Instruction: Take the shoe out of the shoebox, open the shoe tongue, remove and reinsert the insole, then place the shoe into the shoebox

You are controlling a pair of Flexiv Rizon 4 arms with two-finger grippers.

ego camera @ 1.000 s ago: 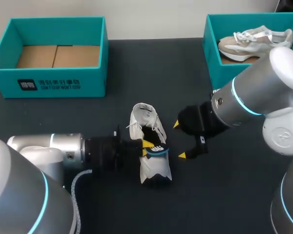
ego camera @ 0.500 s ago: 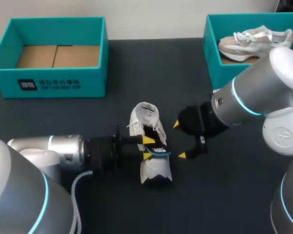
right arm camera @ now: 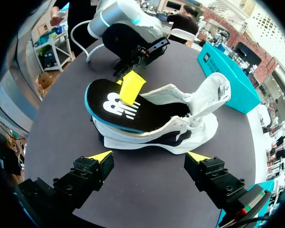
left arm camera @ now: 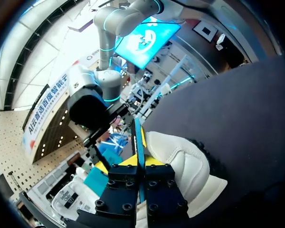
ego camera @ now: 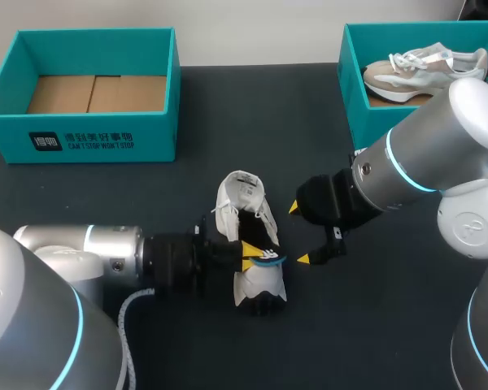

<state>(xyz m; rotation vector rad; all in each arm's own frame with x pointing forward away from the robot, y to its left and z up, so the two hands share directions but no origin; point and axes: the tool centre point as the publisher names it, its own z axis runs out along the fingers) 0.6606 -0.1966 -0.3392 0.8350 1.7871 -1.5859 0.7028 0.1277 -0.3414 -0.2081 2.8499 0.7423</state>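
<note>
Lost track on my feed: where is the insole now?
Head view, table centre: the insole sits partly out of the white shoe, pinched by the left gripper.

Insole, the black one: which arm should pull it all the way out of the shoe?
Probably left. The left hand is shut on the insole, which is lifted partway out of the white shoe. The right hand hangs open beside the shoe, touching nothing.

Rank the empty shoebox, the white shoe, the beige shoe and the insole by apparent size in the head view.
Largest: empty shoebox.
Next: white shoe and beige shoe look similar. The beige one is partly hidden by the right arm, so they are unranked.
Smallest: insole, only partly showing.
</note>
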